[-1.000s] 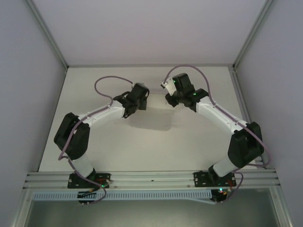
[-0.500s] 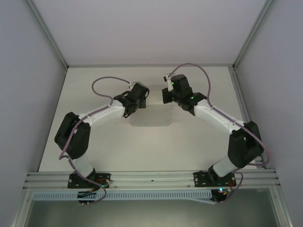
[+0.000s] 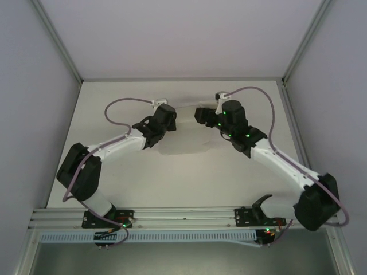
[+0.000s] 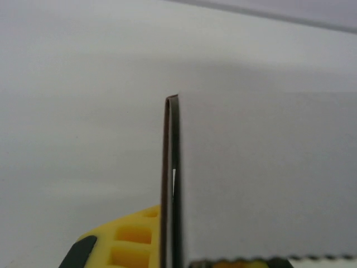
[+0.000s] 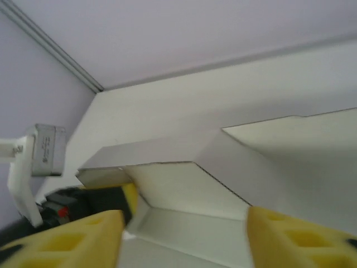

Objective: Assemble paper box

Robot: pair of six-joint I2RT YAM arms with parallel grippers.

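- Black and white, the left arm [image 3: 109, 143] and the right arm [image 3: 281, 163] reach from the near edge of the table [image 3: 172, 186] past its middle.
- White-grey card, the paper box [image 5: 173, 187] lies between the two grippers, beyond the table's middle and short of its far edge. Its panels are partly folded up. We cannot tell whether it rests on the table.
- We see the left gripper [image 3: 156, 123] pinching an upright wall of the box, with a yellow pad [image 4: 131, 243] tight against the card's thin edge.
- We see the right gripper [image 5: 185, 215] spread wide, its yellow fingers [image 5: 83, 240] on either side of the box's open corner.
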